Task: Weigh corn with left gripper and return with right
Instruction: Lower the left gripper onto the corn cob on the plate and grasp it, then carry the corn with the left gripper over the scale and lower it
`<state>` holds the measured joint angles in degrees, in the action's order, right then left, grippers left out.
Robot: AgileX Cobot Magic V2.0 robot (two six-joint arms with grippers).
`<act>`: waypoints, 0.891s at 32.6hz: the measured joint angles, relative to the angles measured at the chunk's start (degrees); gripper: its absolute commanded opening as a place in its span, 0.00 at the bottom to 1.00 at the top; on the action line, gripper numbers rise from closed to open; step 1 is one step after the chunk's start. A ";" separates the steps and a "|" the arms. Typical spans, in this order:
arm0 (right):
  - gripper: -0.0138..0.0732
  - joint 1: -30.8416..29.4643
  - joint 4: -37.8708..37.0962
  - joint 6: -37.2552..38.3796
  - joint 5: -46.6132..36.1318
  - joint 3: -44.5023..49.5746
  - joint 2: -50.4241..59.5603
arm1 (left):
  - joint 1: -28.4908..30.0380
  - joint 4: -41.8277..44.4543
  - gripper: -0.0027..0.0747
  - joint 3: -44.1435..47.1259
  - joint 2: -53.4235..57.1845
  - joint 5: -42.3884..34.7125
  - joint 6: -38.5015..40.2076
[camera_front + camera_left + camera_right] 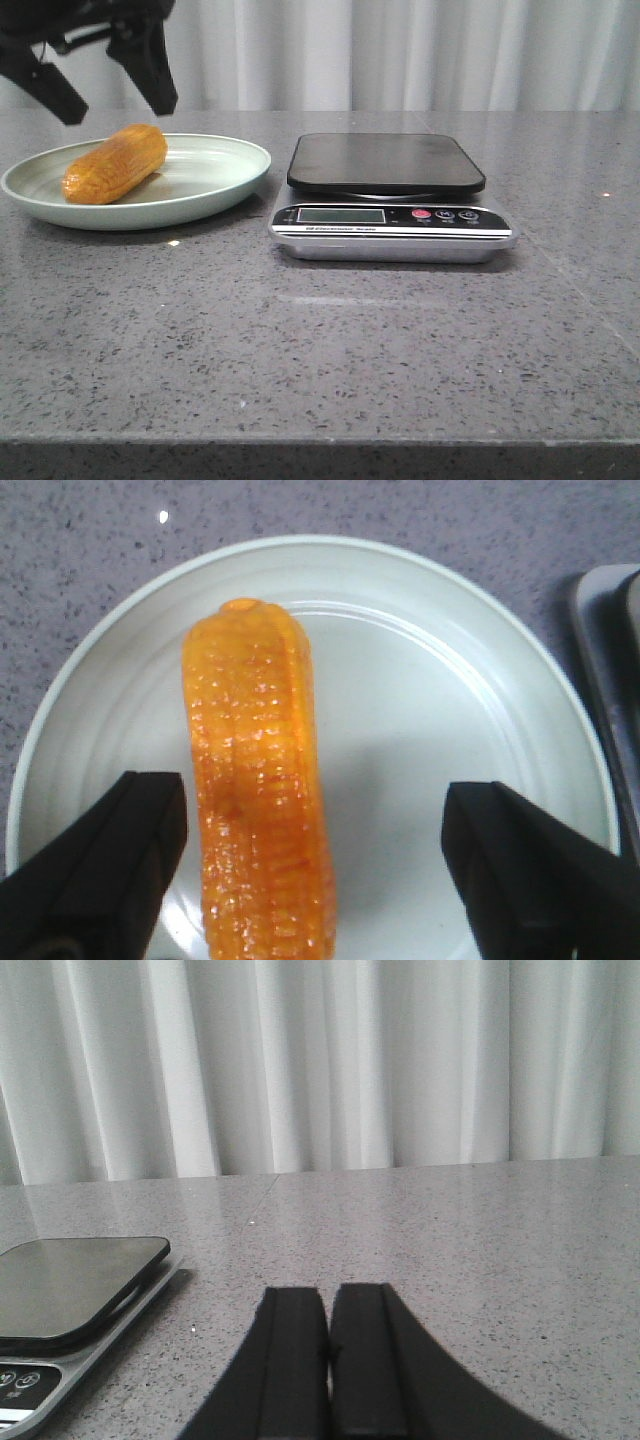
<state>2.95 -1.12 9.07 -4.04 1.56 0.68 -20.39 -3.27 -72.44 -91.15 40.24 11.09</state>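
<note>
Hovering our left gripper (315, 870) wide open and empty over the corn (116, 163), we have barely begun: the corn lies on the plate (215, 170), the scale (388, 197) bare. Grasping, weighing and returning remain; our right gripper (330, 1365) waits closed, empty.

A round pale green plate (215, 170) stands on the grey speckled stone table (320, 340). Beside it is a silver digital kitchen scale (390, 225) with black platform. White pleated curtain (420, 50) hangs behind.
</note>
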 measured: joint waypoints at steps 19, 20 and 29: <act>0.36 0.00 0.00 0.00 0.00 0.00 0.00 | -0.08 2.45 0.22 -1.83 -6.68 3.53 3.34; 0.36 0.00 0.00 0.00 0.00 0.00 0.00 | -0.45 2.33 0.19 -2.77 -6.78 3.89 3.34; 0.36 0.00 0.00 0.00 0.00 0.00 0.00 | -8.30 1.98 0.21 -15.22 -7.70 5.12 3.34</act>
<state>2.95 -1.12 9.07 -4.04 1.56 0.68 -28.69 -1.29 -87.66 -98.85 45.36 14.44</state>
